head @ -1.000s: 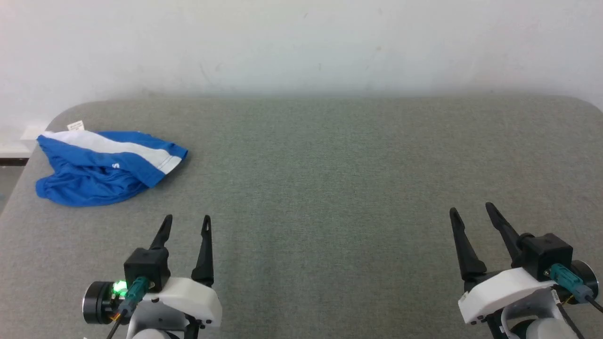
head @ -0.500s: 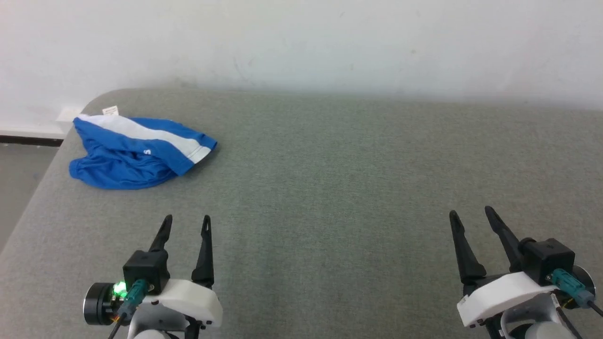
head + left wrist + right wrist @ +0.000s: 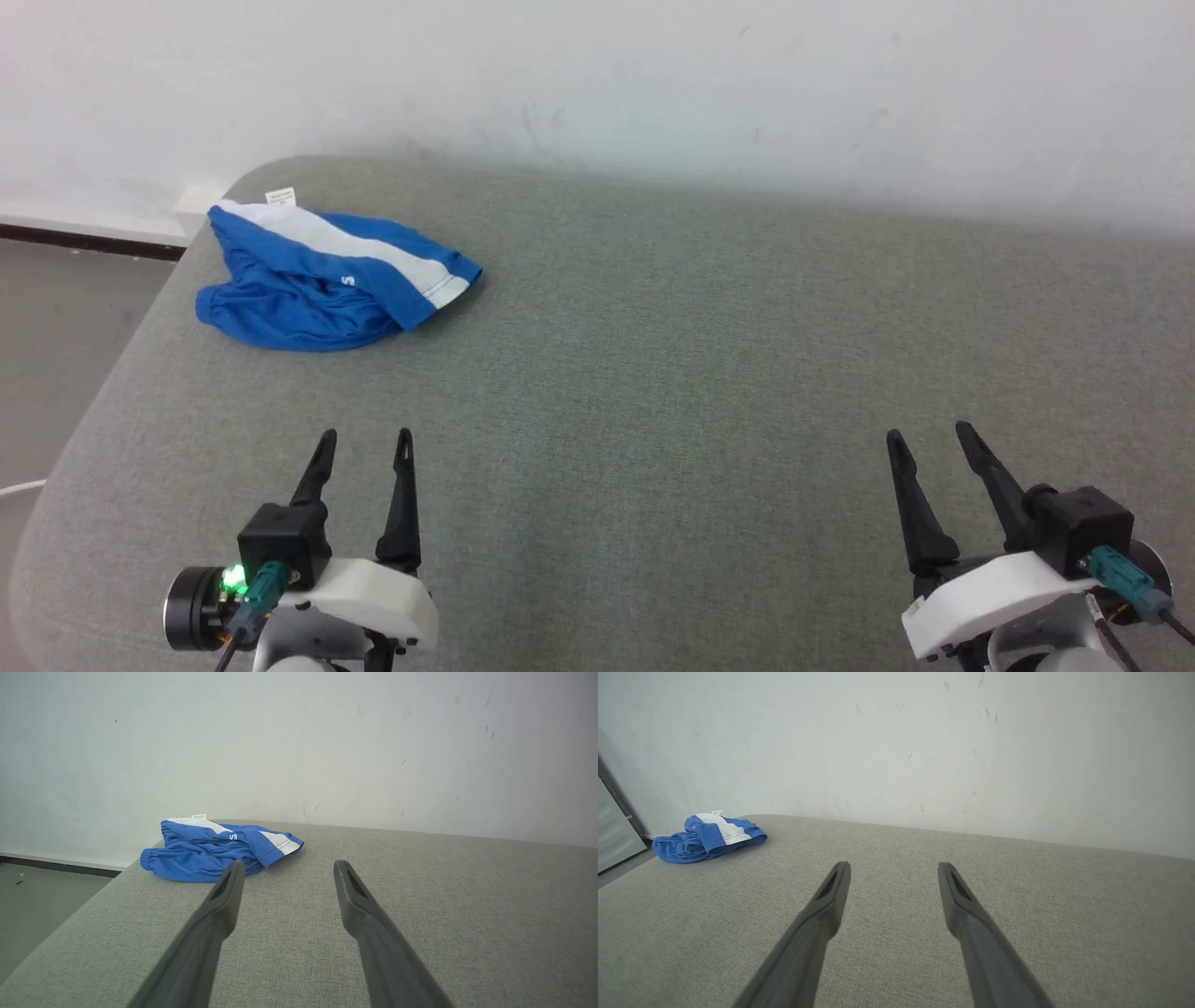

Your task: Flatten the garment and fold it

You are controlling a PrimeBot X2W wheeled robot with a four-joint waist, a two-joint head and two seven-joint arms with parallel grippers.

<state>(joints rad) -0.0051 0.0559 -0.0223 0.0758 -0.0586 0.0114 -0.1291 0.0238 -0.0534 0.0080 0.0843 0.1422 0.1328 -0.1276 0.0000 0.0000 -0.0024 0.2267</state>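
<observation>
Here both arms sit low over the near edge of the grey padded table (image 3: 653, 373). Their wrists are roughly level and their fingers point forward across it toward the white wall (image 3: 597, 75).

The left claw (image 3: 366, 434) has its two dark fingers spread wide with nothing between them, and a green light (image 3: 233, 576) glows on its wrist block. The right claw (image 3: 928, 431) is well off to the left claw's right, likewise spread and empty, with its fingers leaning a little to the left. Neither claw's fingertips touch the table.

The shorts (image 3: 317, 289) lie ahead of the left claw and a little to its left, well apart from it. From the right claw they are far ahead and far to the left. They rest in a crumpled blue heap near the table's far left corner, close to the wall. A broad white stripe (image 3: 345, 245) runs slantwise over the top of the heap. A small white tag (image 3: 280, 196) sticks out at the end farthest from the claws.

In the left wrist view the shorts (image 3: 210, 851) show just beyond the tip of that claw's (image 3: 289, 863) left finger, with a gathered edge toward the table's side. In the right wrist view the shorts (image 3: 703, 840) are small, off to the far left of the spread fingers of that claw (image 3: 894, 864).
</observation>
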